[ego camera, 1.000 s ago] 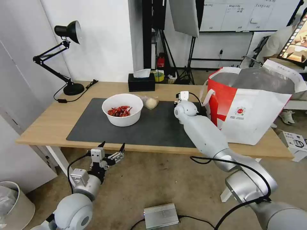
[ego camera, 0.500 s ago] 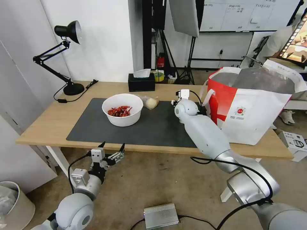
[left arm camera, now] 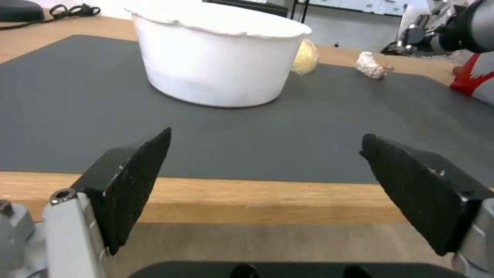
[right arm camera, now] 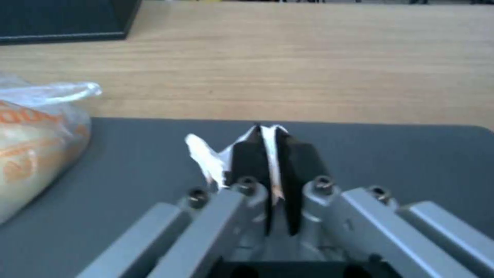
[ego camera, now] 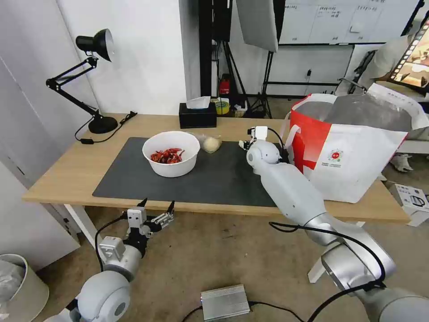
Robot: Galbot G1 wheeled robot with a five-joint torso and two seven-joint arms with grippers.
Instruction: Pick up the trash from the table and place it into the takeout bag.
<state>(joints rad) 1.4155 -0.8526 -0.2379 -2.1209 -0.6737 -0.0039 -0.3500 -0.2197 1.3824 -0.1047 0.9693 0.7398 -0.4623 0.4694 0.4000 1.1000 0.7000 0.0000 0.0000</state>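
By the crumpled tissue (right arm camera: 206,158), with nothing between pressed-together fingers, the right gripper (right arm camera: 271,154) sits over the mat's far right part, near the takeout bag (ego camera: 353,161). Left gripper (left arm camera: 265,173) hangs spread below the worktop's (ego camera: 67,174) near edge.

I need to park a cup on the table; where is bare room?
Free: mat in front of the bowl; bare wood between lamp and mat. Crowded: far edge, where bun bag, tissue, empty right pincer, and takeout bag sit.
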